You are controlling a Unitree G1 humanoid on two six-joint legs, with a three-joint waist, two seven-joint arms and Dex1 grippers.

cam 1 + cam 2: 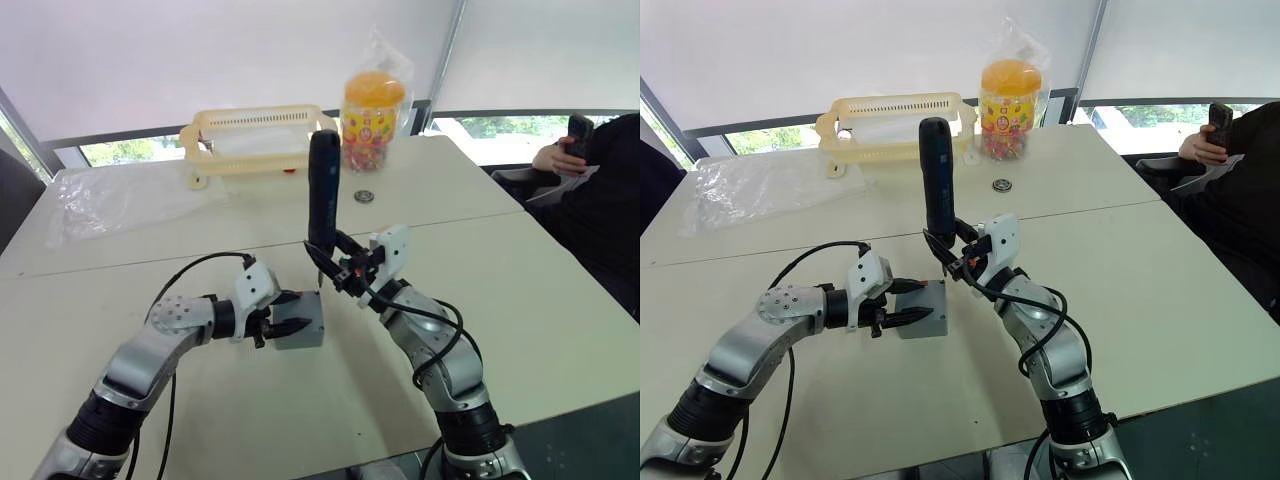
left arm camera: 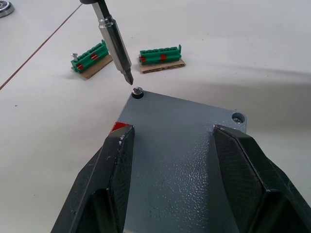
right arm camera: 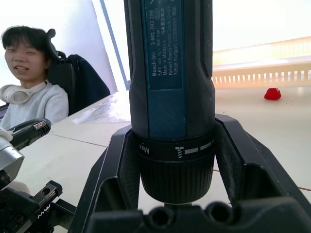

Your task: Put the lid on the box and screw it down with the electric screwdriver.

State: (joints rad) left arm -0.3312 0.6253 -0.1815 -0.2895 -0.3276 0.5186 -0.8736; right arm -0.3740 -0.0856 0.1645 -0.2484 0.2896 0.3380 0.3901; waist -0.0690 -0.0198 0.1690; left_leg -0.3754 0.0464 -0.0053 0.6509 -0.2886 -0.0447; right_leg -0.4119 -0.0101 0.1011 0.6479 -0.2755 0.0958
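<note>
A pale worktop (image 1: 520,300) stands before bright shaded windows, a seam running across its middle. Near its middle, toward the front edge, the left gripper (image 1: 908,315) holds the grey box (image 1: 300,320), both black fingers over the top of the lid. The lid (image 2: 184,145) lies flat on top of the box, a red mark showing at the box's side beside one finger. A screw head (image 2: 137,91) sits in one corner of the lid; the next corner shows a screw sunk in its hole (image 2: 237,117).

The right gripper (image 1: 335,262) is clamped around the lower body of the electric screwdriver (image 1: 322,190), which stands upright, its black barrel rising above the fingers. Its metal bit (image 2: 114,42) slants down to just above the screw head, apart from it.

Two small green terminal blocks (image 2: 163,53) on brown card lie on the worktop just beyond the box. Toward the far edge sit a yellow basket (image 1: 258,140), a clear plastic bag (image 1: 120,198), a jar of sweets with an orange cap (image 1: 373,108) and a small round metal piece (image 1: 364,196). A person (image 1: 600,190) sits at the right side of the worktop, holding a phone (image 1: 578,130); another seated person (image 3: 29,82) shows in the right wrist view.
</note>
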